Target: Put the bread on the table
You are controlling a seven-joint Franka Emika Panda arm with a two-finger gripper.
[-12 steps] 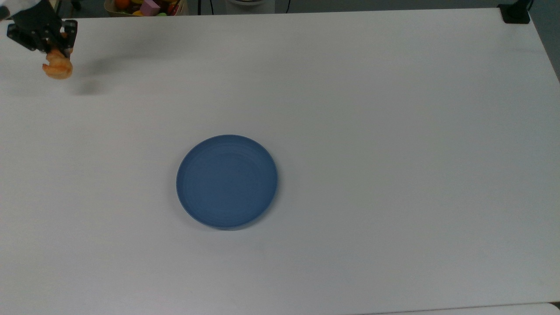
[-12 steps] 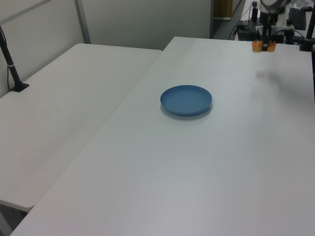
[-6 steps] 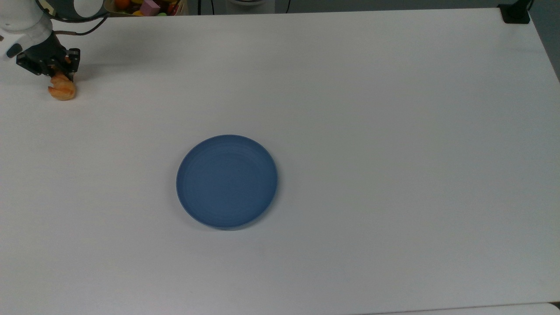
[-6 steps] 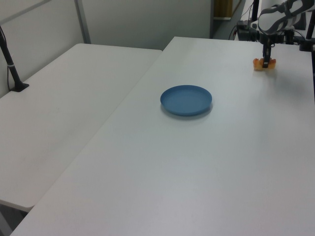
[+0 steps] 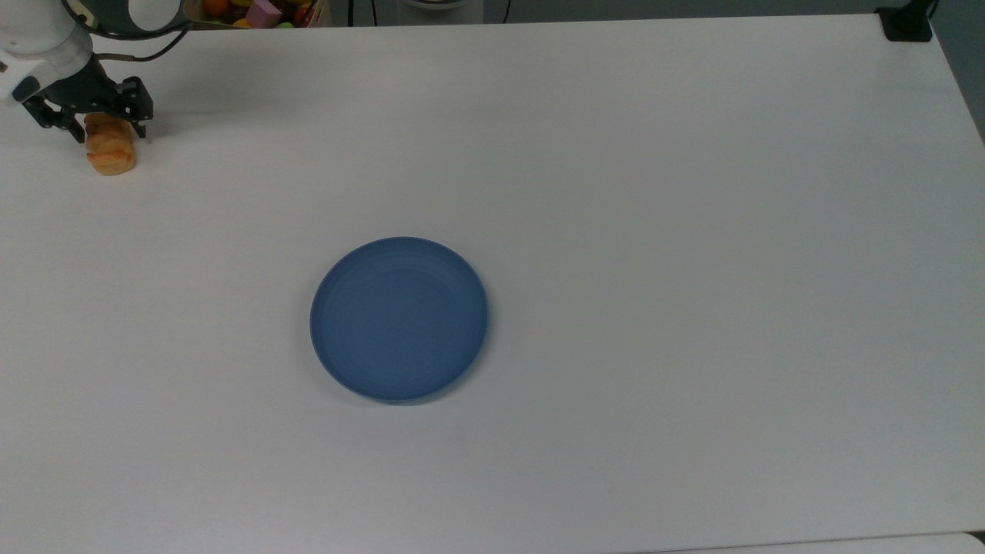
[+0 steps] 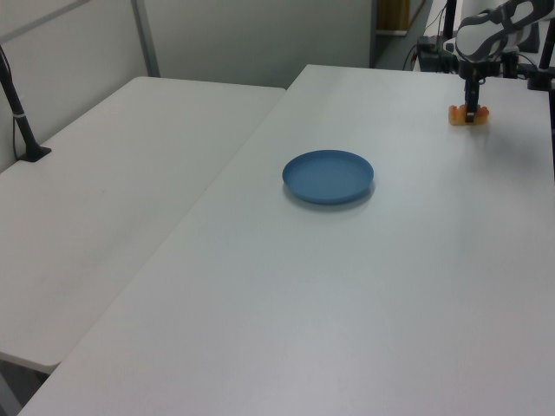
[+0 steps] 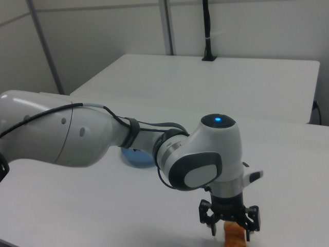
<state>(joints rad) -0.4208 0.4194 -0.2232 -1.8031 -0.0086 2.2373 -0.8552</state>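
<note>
Bread's down on the desk and the claw is letting go!

The bread (image 5: 110,152) sits on the white desk (image 5: 616,192) in the far corner at the top view's upper left, well apart from the blue plate (image 5: 399,318) out in the middle. The claw (image 5: 86,115) hangs right over it, fingers spread wide to either side of the roll and gripping nothing, so I'd call this the release, with the placing itself as good as done. What's left, to my eye, is a clean straight lift, keeping both fingers (image 7: 207,215) off the flaky crust so the roll isn't dragged or tipped. From the right view the arm reaches out low across the desk, wrist bent so the claw (image 7: 231,219) points straight down at the bread (image 7: 234,235). In the left view the roll (image 6: 468,113) peeks out either side of the dark fingers.
</note>
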